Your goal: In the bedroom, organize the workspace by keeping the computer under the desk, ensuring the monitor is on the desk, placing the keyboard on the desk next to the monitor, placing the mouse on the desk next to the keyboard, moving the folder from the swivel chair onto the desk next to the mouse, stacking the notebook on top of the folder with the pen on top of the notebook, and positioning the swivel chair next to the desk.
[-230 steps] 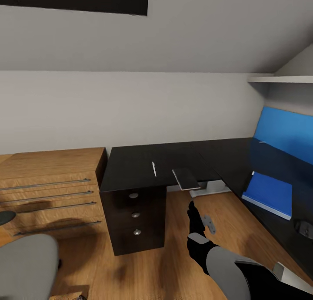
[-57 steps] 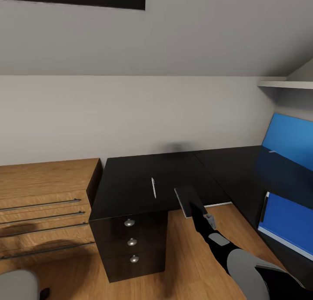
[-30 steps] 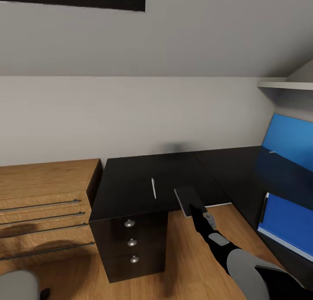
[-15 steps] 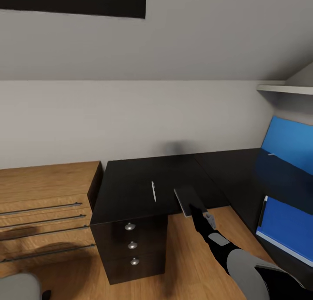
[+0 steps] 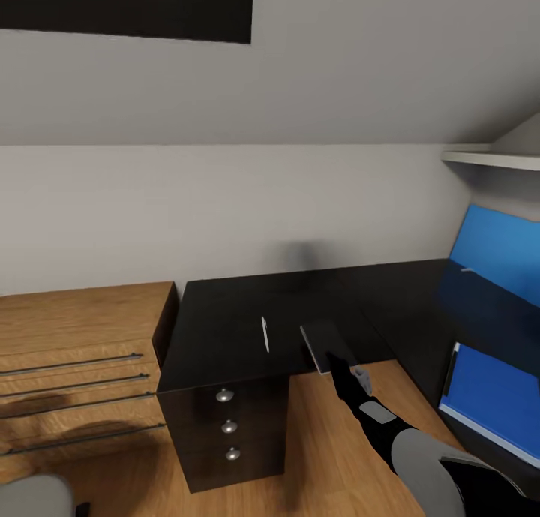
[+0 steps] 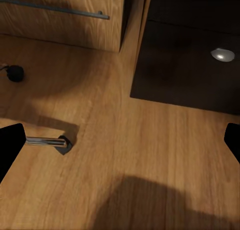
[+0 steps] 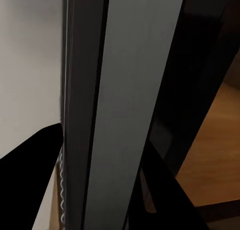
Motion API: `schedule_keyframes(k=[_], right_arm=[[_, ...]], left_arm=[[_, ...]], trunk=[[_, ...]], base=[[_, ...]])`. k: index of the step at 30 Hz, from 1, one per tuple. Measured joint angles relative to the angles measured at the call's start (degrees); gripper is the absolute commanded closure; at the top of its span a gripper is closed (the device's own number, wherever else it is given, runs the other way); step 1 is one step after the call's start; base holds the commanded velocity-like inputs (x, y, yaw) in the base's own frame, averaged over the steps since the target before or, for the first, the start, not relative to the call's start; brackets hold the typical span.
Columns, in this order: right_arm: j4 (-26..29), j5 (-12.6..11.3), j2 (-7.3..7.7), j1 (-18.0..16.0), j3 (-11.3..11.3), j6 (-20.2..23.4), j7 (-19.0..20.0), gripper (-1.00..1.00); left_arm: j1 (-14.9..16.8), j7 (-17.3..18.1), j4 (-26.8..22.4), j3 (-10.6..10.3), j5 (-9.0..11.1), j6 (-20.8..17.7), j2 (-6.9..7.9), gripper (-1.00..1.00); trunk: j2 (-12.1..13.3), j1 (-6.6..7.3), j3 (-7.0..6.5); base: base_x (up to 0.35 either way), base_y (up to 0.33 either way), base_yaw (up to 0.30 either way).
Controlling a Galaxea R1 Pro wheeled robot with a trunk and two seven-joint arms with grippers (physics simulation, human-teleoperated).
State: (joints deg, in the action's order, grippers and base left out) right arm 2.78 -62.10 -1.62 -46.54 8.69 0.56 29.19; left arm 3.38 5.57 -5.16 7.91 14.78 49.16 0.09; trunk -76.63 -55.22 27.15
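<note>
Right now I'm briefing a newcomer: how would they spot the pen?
Find the glossy black desk beside the wooden chest of drawers. The pen lies on its top, left of the dark notebook: the only thin whitish stick there.

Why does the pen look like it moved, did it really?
No. The pen lies at the same spot on the desk, above the drawer knobs and left of the notebook. The camera shifted, not the pen.
</note>
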Motion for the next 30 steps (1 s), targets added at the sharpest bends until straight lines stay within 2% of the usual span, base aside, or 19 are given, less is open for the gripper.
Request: schedule_keyframes(k=[5,30], right_arm=[[0.0,0.0,-0.02,0.0,0.0,-0.1,-0.1,1.00],[0.0,-0.1,0.06,0.0,0.0,0.0,0.2,1.00]], left_arm=[[0.0,0.0,0.0,0.0,0.0,0.0,0.00,-1.00],[0.0,0.0,0.0,0.0,0.0,0.0,-0.04,-1.00]], trunk=[[2.0,1.10,-0.90],[2.0,1.11,-0.90]], base=[[0.000,0.000,-0.093],[0.000,0.000,-0.249]])
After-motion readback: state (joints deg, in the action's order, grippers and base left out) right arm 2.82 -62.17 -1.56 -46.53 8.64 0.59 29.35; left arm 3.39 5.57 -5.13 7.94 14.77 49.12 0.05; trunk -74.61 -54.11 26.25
